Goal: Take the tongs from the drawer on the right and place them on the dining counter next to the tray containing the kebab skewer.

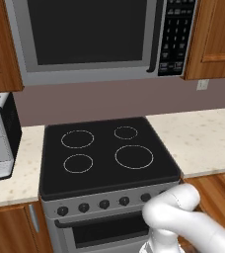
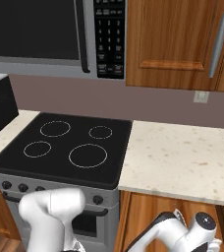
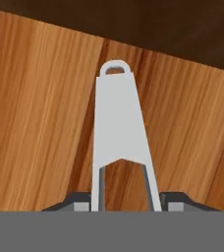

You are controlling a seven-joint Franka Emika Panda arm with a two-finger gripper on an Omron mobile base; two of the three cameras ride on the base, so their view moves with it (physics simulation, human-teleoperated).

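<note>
Slim light-grey metal tongs (image 3: 120, 128) lay flat on medium-brown wooden drawer (image 3: 40, 113) floor, hinged loop end pointing away from gripper (image 3: 126, 201). Dark fingertips flanked both tong arms, jaws apparently clamped on them, low in drawer, ready for lift toward dining counter.

We see a black stove (image 1: 109, 153) between beige counters (image 2: 182, 157). A microwave (image 1: 94, 34) hangs above, wooden cabinets (image 2: 173, 39) alongside.
</note>
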